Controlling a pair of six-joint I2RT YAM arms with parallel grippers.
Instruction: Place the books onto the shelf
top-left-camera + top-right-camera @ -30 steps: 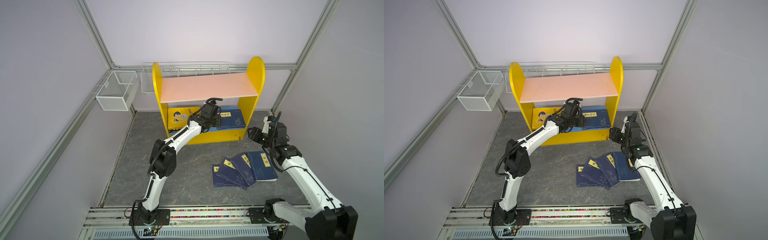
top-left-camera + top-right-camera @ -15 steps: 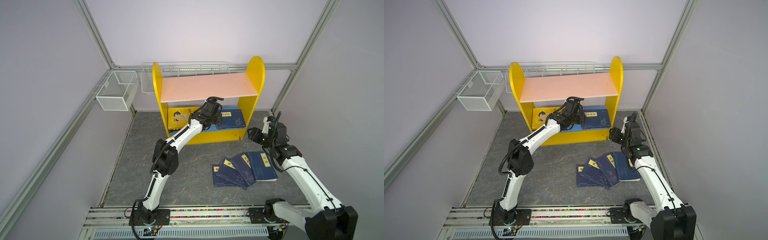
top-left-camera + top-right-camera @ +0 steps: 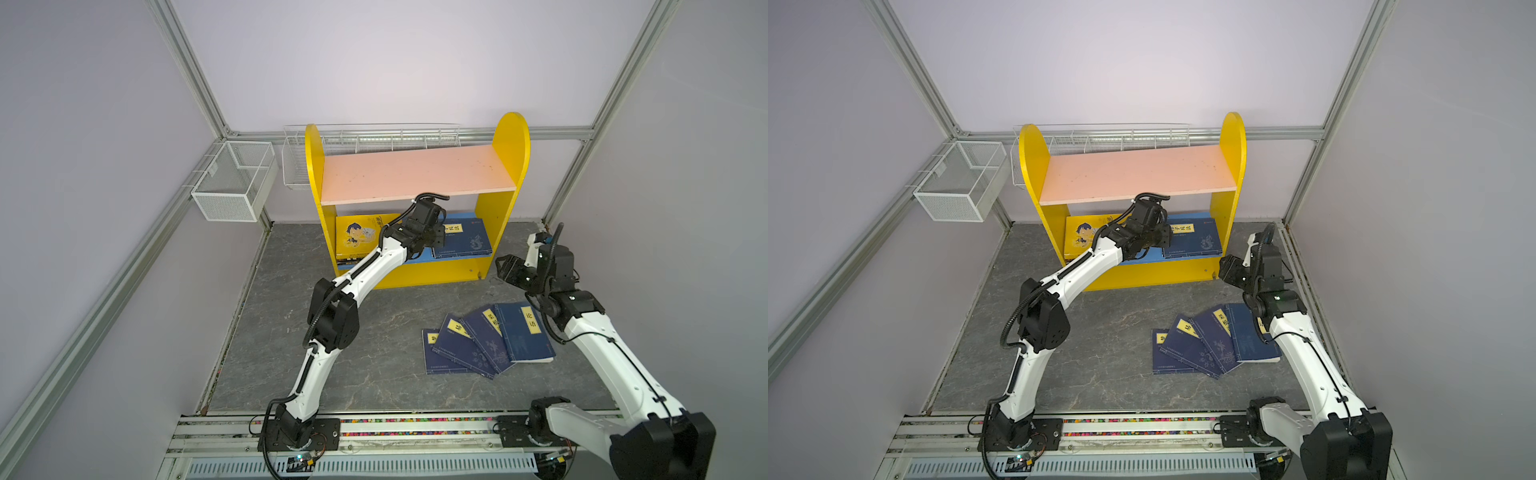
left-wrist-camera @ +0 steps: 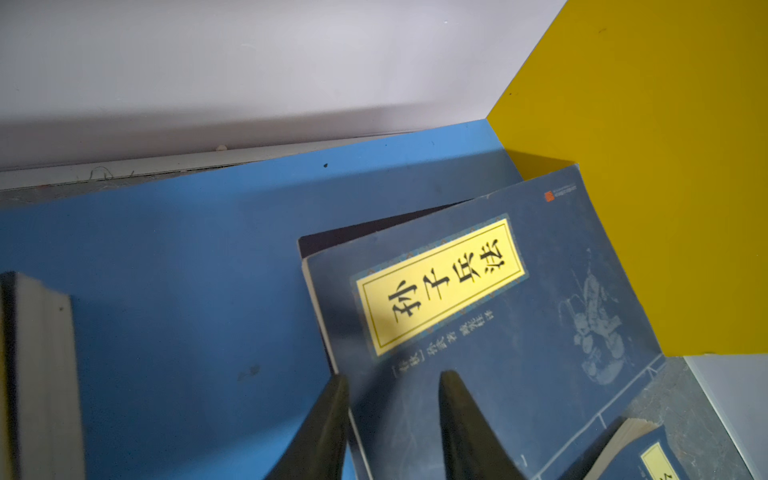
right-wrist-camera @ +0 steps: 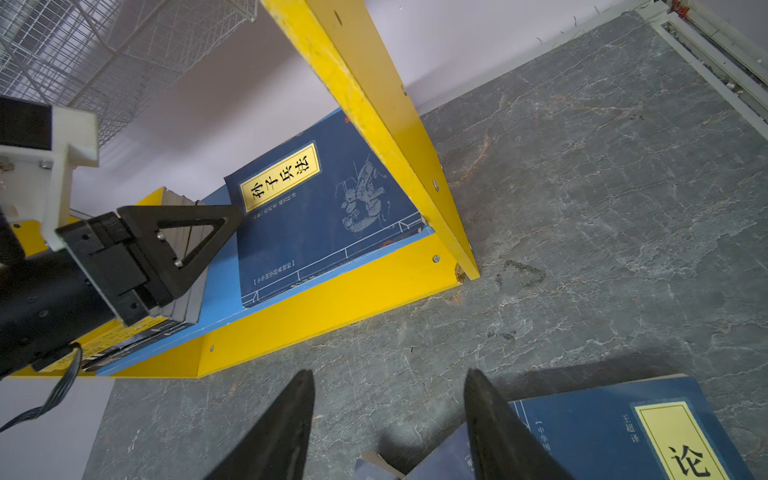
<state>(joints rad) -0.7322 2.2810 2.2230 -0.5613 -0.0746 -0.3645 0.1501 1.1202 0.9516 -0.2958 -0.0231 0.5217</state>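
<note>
- The small bookcase [image 3: 512,141], with yellow round-topped side panels, a pink upper board and a blue lower board [image 4: 187,270], stands at the far side of the grey stone-patterned desk [image 3: 374,374].
- At the lower board's right end lies a navy paperback [image 4: 519,332] with a yellow title label; at its left end, a stack of yellow paperbacks [image 3: 357,237] with a cartoon boy.
- The left hand [image 4: 395,380] is released, spread over that paperback's left edge, holding nothing.
- The right hand [image 5: 388,376] is released and empty, right of the bookcase.
- Four navy paperbacks [image 3: 482,345] lie fanned on the desk, near right.
</note>
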